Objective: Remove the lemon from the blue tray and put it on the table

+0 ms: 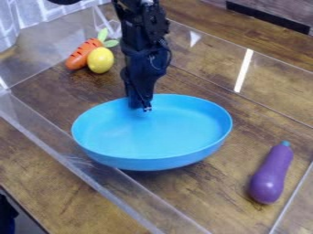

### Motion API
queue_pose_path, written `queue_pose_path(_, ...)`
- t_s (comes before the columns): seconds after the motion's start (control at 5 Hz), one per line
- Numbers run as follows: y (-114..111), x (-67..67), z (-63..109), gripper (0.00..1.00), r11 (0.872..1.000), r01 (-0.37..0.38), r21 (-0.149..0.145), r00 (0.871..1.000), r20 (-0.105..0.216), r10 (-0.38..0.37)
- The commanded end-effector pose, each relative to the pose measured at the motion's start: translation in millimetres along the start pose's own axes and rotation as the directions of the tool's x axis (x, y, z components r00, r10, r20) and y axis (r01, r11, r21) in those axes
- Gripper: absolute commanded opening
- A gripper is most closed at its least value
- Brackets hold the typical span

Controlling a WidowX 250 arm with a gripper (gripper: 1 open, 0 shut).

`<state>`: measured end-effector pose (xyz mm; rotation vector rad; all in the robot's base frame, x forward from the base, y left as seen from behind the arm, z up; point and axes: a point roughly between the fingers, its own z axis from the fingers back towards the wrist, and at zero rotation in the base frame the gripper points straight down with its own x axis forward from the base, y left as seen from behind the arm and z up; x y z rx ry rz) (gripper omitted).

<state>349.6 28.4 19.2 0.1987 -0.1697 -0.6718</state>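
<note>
The lemon (101,60) lies on the table (49,101) at the back left, touching an orange carrot and outside the blue tray (153,151). The tray sits in the middle of the table with nothing in it. My gripper (143,106) points steeply down at the tray's far rim, well to the right of and nearer than the lemon. Its dark fingers stand close together with the tips dipping just inside the rim, and they look shut on that rim.
An orange carrot (80,53) with a green top lies left of the lemon. A purple eggplant (270,174) rests on the table right of the tray. Clear plastic edging (37,128) runs along the table's near-left side.
</note>
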Motion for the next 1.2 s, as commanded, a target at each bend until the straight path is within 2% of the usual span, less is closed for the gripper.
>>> queue_pose_path(0.0, -14.1, -1.1, -13.8, 0.0, 0.998, 0.049, -0.036, 0.998, -0.04, -0.051)
queue_pose_path(1.0, -19.9, 1.5, -13.0, 0.0, 0.988, 0.149, -0.05, 0.985, -0.078, -0.152)
